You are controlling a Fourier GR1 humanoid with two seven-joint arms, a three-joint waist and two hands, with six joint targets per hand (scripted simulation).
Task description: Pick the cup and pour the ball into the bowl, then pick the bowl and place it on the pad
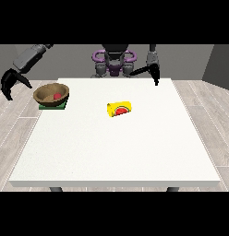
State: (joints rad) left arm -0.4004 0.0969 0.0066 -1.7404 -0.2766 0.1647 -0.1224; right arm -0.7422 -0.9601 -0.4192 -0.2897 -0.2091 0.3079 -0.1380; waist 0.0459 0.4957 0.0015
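White tabletop [116, 152] fills most of the front view, robot small at the top behind it. Wooden bowl [51, 94] sits at the view's left part of the tabletop, near the far left corner, resting on a green pad [53, 106] whose edge shows under the bowl's front. Red ball [57, 96] lies inside the bowl, toward its right side. Yellow cup [119, 109] lies on its side near the tabletop's middle, well apart from the bowl, its curved side with a red and dark pattern facing the camera; nothing touches it. Hand at the view's left [11, 82] hangs off the tabletop's left edge, beyond the bowl, near it but not touching; fingers spread and hanging down, thumb apart, holding nothing. Its grey forearm runs up and right toward the robot. Hand at the view's right [155, 76] hangs at the tabletop's far edge near the right corner, pointing down, far from both cup and bowl, holding nothing; whether its fingers are straight or curled cannot be told. Grey plank floor [208, 120] shows on both sides of the tabletop.
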